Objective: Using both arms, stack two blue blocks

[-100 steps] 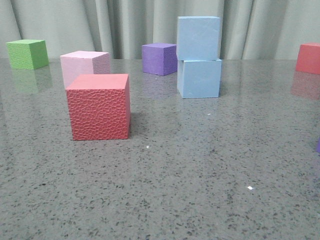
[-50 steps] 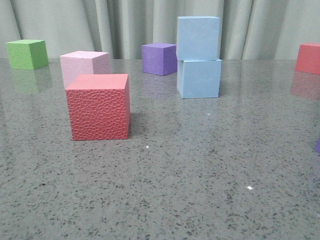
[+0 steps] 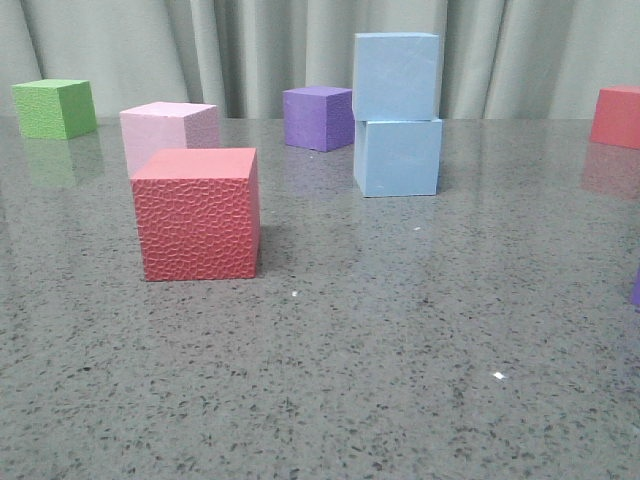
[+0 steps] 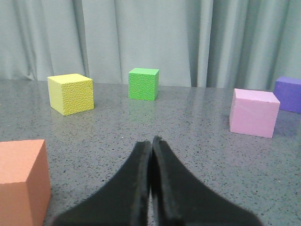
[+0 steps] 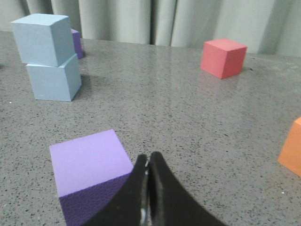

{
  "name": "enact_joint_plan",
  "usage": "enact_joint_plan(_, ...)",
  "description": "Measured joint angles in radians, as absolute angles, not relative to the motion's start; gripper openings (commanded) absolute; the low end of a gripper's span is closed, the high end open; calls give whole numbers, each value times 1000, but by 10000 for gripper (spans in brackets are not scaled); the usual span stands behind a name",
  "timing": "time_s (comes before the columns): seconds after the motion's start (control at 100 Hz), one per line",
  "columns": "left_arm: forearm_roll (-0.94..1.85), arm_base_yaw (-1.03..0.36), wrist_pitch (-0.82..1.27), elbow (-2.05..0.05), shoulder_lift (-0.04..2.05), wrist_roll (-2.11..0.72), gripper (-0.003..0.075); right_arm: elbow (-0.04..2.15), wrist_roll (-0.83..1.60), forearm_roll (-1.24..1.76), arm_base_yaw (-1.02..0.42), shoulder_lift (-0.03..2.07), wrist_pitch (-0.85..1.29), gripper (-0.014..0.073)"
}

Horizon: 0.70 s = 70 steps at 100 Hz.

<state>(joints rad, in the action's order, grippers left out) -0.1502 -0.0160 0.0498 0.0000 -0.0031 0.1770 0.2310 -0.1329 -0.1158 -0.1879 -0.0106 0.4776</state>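
One pale blue block point(image 3: 397, 76) rests on top of the other blue block point(image 3: 398, 157) at the table's back middle, both upright and squarely aligned. The right wrist view shows the same stack, upper block point(image 5: 41, 39) over lower block point(image 5: 53, 81), far from my right gripper point(image 5: 148, 160), which is shut and empty. My left gripper point(image 4: 151, 143) is also shut with nothing in it, facing the far left part of the table. Neither gripper appears in the front view.
A textured red cube point(image 3: 198, 213) stands front left, with a pink cube point(image 3: 168, 130) behind it, a green cube point(image 3: 54, 108) far left and a purple cube point(image 3: 318, 117) behind the stack. A purple cube point(image 5: 89, 170) lies beside my right gripper. Yellow point(image 4: 70, 93) and orange point(image 4: 22, 179) cubes lie near my left gripper.
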Motion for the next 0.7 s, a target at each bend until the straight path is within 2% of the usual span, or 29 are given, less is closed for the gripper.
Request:
enact_joint_plan(0.25,-150,-16,49,0,-3,177,-19,143,-113,-50,-79,-11,333,-122)
enact_joint_plan(0.7,-150,-16,49,0,-3,177,-19,-22,-109,-22,-73,-11,85,-122)
